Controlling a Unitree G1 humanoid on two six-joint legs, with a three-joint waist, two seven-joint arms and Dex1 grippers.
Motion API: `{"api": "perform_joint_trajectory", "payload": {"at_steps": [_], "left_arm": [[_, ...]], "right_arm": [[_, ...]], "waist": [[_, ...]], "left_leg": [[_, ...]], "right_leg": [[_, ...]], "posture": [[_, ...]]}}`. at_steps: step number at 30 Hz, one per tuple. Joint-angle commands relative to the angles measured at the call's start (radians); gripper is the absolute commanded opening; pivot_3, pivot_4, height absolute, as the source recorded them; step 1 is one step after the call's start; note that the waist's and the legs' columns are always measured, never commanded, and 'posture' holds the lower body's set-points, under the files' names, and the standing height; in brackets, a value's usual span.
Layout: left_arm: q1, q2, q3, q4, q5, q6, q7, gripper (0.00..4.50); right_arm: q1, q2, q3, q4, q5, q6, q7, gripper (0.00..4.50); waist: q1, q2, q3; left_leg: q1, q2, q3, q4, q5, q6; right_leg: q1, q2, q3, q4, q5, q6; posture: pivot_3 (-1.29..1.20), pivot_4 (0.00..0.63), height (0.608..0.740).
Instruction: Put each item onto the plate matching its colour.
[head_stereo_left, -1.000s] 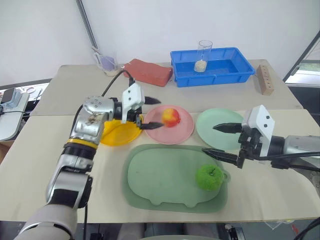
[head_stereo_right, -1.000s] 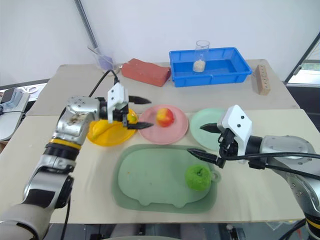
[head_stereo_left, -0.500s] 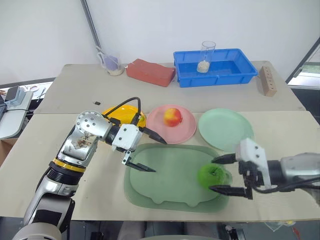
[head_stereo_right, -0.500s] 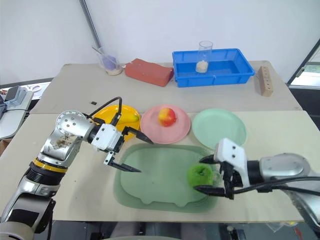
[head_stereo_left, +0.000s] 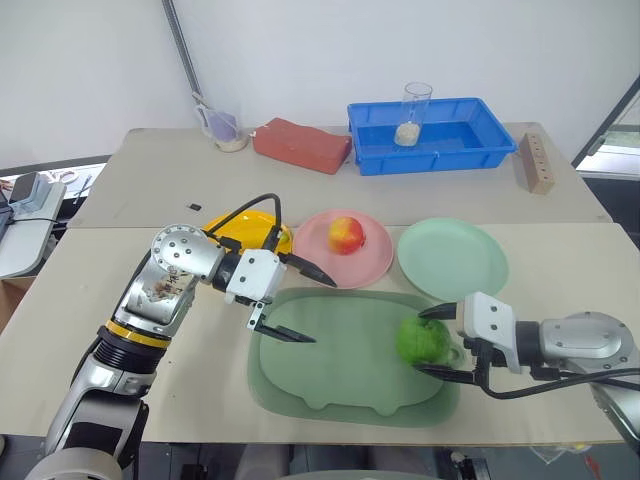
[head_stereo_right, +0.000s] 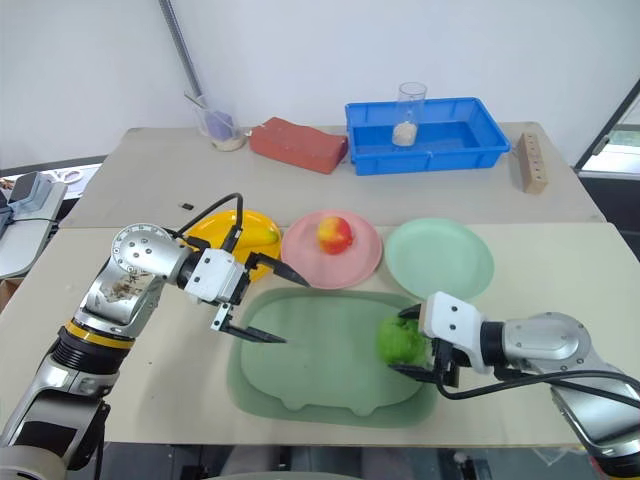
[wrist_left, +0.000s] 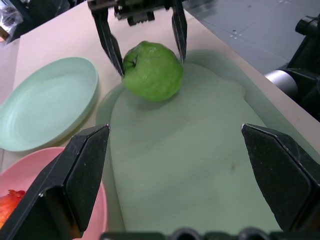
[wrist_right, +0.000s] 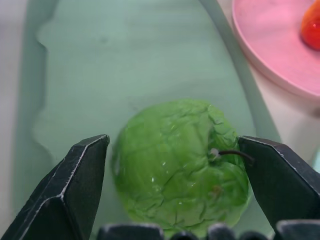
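**Right pincer straddles the green apple on the tray**

Toward the counter's near right corner, the green apple sits at the right end of the dull-green tray. The right pincer is released, fingers either side of the apple, not yet clenched. The left pincer, also released and empty, hovers over the tray's left end, farther away. Beyond the tray lies the mint plate, bare. The counter is pale beige.
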Motion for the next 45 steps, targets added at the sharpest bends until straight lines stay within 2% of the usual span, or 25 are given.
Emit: {"api": "perform_joint_trajectory", "payload": {"at_steps": [1,3,4,7,8,13,16,19,21,23,28,32,36,38,39,45], "left_arm": [[-0.002,-0.001,-0.002,-0.041,-0.01,0.006,0.018,4.48],[0.001,-0.001,-0.005,-0.048,-0.011,0.009,0.025,4.48],[0.002,-0.001,-0.006,-0.053,-0.011,0.012,0.029,4.5],[0.003,-0.001,-0.009,-0.062,-0.013,0.019,0.037,4.5],[0.003,-0.001,-0.009,-0.063,-0.014,0.02,0.039,4.5],[0.004,0.003,-0.009,-0.067,-0.015,0.023,0.047,4.5],[-0.005,0.004,0.001,-0.062,-0.023,0.048,0.062,4.5],[-0.024,-0.004,0.022,-0.055,-0.045,0.117,0.102,4.5],[-0.052,-0.028,0.04,-0.018,-0.049,0.153,0.151,4.5],[-0.092,-0.07,0.06,0.041,-0.043,0.178,0.222,4.5],[-0.152,-0.145,0.091,0.125,-0.012,0.214,0.368,4.5],[-0.15,-0.165,0.092,0.126,-0.006,0.233,0.412,4.5],[-0.122,-0.146,0.08,0.091,-0.005,0.233,0.395,4.5],[-0.108,-0.138,0.078,0.076,-0.005,0.231,0.392,4.5],[-0.102,-0.135,0.079,0.069,-0.007,0.234,0.393,4.5],[-0.09,-0.126,0.087,0.042,-0.012,0.245,0.401,4.5]], "right_arm": [[0.0,0.01,0.048,0.045,-0.062,-0.056,0.014,4.5],[-0.003,0.014,0.049,0.049,-0.064,-0.068,0.019,4.5],[-0.005,0.013,0.049,0.048,-0.066,-0.074,0.022,3.96],[-0.008,0.014,0.046,0.048,-0.072,-0.084,0.025,3.19],[-0.014,0.016,0.044,0.048,-0.068,-0.078,0.025,3.07],[-0.046,0.025,0.022,0.03,-0.022,-0.034,0.033,3.03],[-0.091,0.044,-0.036,-0.017,0.106,0.088,0.025,3.01],[-0.163,0.072,-0.106,-0.034,0.244,0.229,-0.017,3.01],[-0.271,0.118,-0.149,0.044,0.278,0.302,-0.101,3.01],[-0.392,0.169,-0.16,0.188,0.217,0.313,-0.214,3.01],[-0.549,0.24,-0.131,0.468,0.07,0.282,-0.374,3.01],[-0.641,0.285,-0.084,0.707,-0.029,0.192,-0.399,3.01],[-0.67,0.306,-0.065,0.809,-0.053,0.173,-0.362,3.01],[-0.671,0.313,-0.074,0.818,-0.043,0.19,-0.34,4.05],[-0.669,0.314,-0.077,0.818,-0.044,0.192,-0.334,4.36],[-0.67,0.308,-0.123,0.771,-0.022,0.199,-0.318,4.44]], "waist": [[-0.001,0.0,0.0],[-0.001,0.0,0.0],[-0.002,0.0,0.0],[-0.001,0.0,0.0],[-0.001,0.0,0.0],[-0.001,0.0,0.0],[-0.002,0.0,0.0],[-0.006,0.0,0.0],[-0.006,0.0,0.0],[-0.005,0.0,0.0],[0.0,0.0,0.0],[-0.002,0.002,-0.001],[-0.007,0.003,-0.001],[-0.01,0.005,-0.001],[-0.012,0.006,-0.001],[-0.019,0.006,-0.001]], "left_leg": [[0.0,0.0,0.0,0.0,0.0,0.0],[0.0,0.0,0.0,0.0,0.0,0.0],[0.0,0.0,0.0,0.0,0.0,0.0],[0.001,0.0,0.0,0.0,0.0,0.0],[0.001,0.0,0.0,0.0,0.0,0.0],[0.001,0.0,0.0,0.001,0.0,0.0],[0.001,0.0,0.0,0.001,0.001,0.001],[0.0,0.0,0.0,0.001,0.004,0.007],[0.0,0.0,-0.001,0.001,0.004,0.007],[0.001,0.0,-0.001,0.001,0.004,0.007],[-0.001,-0.001,-0.001,0.001,0.004,0.007],[-0.002,-0.001,-0.001,0.0,0.005,0.008],[-0.002,-0.001,-0.002,-0.001,0.006,0.009],[-0.001,0.0,-0.003,-0.001,0.006,0.009],[-0.001,0.0,-0.003,-0.001,0.006,0.009],[-0.001,0.0,-0.003,0.0,0.006,0.009]], "right_leg": [[0.0,0.0,0.0,0.0,0.0,0.0],[0.0,0.0,0.0,0.0,0.0,0.0],[0.0,0.0,0.0,0.0,0.0,0.0],[0.001,0.0,0.0,0.0,0.0,0.0],[0.001,0.0,0.0,0.001,0.0,0.0],[0.001,0.0,0.0,0.001,0.0,0.0],[0.001,0.0,0.0,0.001,0.0,0.0],[0.0,0.0,0.001,0.004,0.0,0.001],[0.0,0.001,0.001,0.005,0.001,0.001],[0.0,0.002,0.001,0.005,0.001,0.001],[-0.001,0.001,0.001,0.005,0.001,0.001],[0.001,0.003,0.003,0.006,0.005,0.009],[0.0,0.004,0.004,0.011,0.003,0.01],[0.0,0.006,0.005,0.011,0.003,0.01],[0.0,0.006,0.005,0.011,0.003,0.01],[0.0,0.006,0.005,0.011,0.004,0.01]], "posture": [[0.0,0.15,0.74],[0.0,0.15,0.74],[0.0,0.15,0.74],[0.0,0.15,0.74],[0.0,0.15,0.74],[0.0,0.15,0.74],[0.0,0.15,0.74],[0.0,0.15,0.74],[0.0,0.15,0.74],[0.0,0.15,0.74],[0.0,0.15,0.74],[0.0,0.15,0.74],[0.0,0.15,0.74],[0.0,0.15,0.74],[0.0,0.15,0.74],[0.0,0.15,0.74]]}}
